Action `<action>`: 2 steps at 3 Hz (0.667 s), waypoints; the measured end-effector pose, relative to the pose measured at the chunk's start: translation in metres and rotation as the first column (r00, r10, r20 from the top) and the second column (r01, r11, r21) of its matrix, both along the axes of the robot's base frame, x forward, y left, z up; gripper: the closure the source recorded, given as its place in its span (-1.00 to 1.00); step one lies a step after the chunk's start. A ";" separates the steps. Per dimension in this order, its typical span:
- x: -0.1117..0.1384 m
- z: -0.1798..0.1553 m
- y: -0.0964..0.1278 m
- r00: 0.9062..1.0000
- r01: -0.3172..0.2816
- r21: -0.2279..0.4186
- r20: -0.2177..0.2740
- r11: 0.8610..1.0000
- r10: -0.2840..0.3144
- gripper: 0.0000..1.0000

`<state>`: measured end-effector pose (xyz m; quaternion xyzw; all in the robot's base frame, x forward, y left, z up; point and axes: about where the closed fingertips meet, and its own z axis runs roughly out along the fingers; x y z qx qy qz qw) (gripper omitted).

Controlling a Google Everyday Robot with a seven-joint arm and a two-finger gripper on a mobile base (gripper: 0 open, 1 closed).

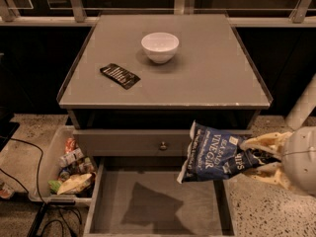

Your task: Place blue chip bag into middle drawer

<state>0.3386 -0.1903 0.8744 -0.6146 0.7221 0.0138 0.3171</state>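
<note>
I'm watching the jaws gripping one end of the crumpled dark-blue foil chip bag with white lettering (217, 154), their pale cream fingers (260, 142) closing on it from above and below. They are sitting at the right edge of my view, low down, beside the right front corner of the table, with the rounded pale wrist (302, 159) trailing off to the right. The bag is hanging in the air, sticking out leftward from the jaws, with its free end fanning out in front of the right end of the closed grey drawer front with the small round metal knob (163, 145).

Below the bag, the wide, shallow grey drawer (197, 209) is standing pulled out. The bag is overlapping its back right corner in my view without lying on its floor, where a dark shadow (148, 206) is falling.

Up on the flat grey table (207, 78), a round white bowl (160, 47) is sitting near the back and a flat black rectangular packet with white print (120, 76) is lying to its front left, well apart from the bag. Left of the drawer, a clear plastic bin (42, 169) is holding assorted snack packets on the speckled floor (266, 214).
</note>
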 end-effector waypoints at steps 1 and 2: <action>0.000 -0.073 0.011 0.993 -0.007 0.015 -0.121 1.000 0.009 1.00; -0.003 -0.138 0.012 0.980 -0.008 0.049 -0.196 0.999 0.017 1.00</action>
